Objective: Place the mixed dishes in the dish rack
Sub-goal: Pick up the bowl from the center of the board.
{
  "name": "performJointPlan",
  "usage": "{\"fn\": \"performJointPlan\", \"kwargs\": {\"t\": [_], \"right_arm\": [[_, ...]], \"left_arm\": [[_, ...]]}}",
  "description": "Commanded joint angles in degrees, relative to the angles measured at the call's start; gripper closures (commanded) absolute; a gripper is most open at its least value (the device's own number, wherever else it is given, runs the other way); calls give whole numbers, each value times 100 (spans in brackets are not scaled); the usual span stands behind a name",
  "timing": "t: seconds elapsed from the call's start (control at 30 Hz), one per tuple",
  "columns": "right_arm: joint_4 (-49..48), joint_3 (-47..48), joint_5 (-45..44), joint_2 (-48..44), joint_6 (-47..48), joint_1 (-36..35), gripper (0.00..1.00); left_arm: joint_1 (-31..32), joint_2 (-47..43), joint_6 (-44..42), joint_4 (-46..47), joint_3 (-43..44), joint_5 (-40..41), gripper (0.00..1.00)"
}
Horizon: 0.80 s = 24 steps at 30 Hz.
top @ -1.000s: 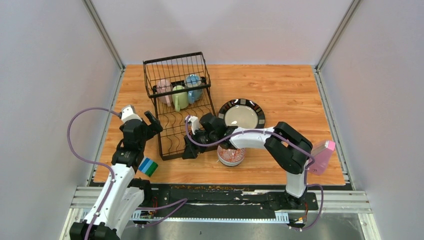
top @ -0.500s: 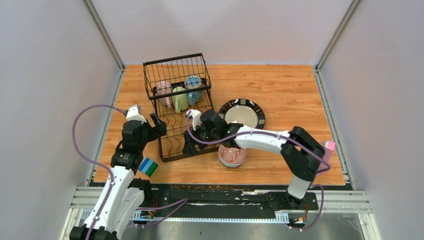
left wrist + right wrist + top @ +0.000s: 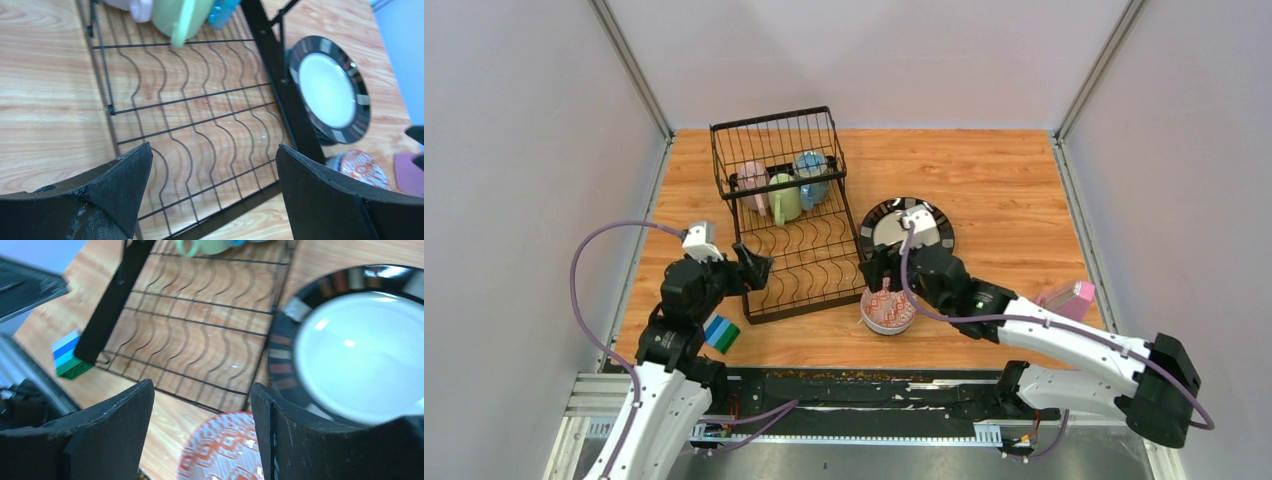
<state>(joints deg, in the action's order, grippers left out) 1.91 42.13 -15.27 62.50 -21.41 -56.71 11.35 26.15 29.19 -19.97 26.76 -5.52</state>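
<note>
The black wire dish rack (image 3: 804,305) stands at the table's left centre. Its tall basket holds a pink mug (image 3: 752,182), a green mug (image 3: 784,195) and a blue mug (image 3: 811,175). A black-rimmed cream plate (image 3: 908,228) lies flat to the rack's right. In front of the plate sits an orange-patterned bowl (image 3: 888,310). My left gripper (image 3: 759,268) hangs open over the rack's low tray (image 3: 295,115), with nothing between its fingers. Open and empty, my right gripper (image 3: 874,268) hovers well above the bowl (image 3: 225,450), between rack and plate (image 3: 360,350).
A blue-green striped sponge block (image 3: 720,333) lies at the front left beside the left arm. A pink container (image 3: 1067,297) sits near the right edge. Grey walls enclose the table on three sides.
My right arm has pulled back from the rack's front corner and swung right, over the bowl, its jaws widening. The left gripper has slid right, over the rack's tray. The rack barely moved.
</note>
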Motion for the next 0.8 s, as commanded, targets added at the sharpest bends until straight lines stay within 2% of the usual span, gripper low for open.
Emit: {"fn": "performJointPlan", "kwargs": {"t": [0.0, 0.13, 0.33, 0.43, 0.53, 0.77], "right_arm": [[391, -283, -1337, -647, -523, 83, 28], [1190, -377, -1393, -966, -1202, 204, 25], [1832, -529, -433, -1152, -1932, 368, 30], [1839, -611, 22, -1040, -2045, 383, 34], [1848, -596, 108, -784, -2048, 387, 39], [2225, -258, -115, -326, -2031, 384, 48]], "left_arm": [[423, -293, 223, 37, -2, 92, 0], [730, -52, 246, 174, 111, 83, 0], [1347, 444, 238, 435, 286, 346, 0], [1704, 756, 165, 527, 351, 689, 0], [2054, 1013, 85, 688, 348, 1029, 0], [2198, 1136, -9, 780, 317, 860, 0]]}}
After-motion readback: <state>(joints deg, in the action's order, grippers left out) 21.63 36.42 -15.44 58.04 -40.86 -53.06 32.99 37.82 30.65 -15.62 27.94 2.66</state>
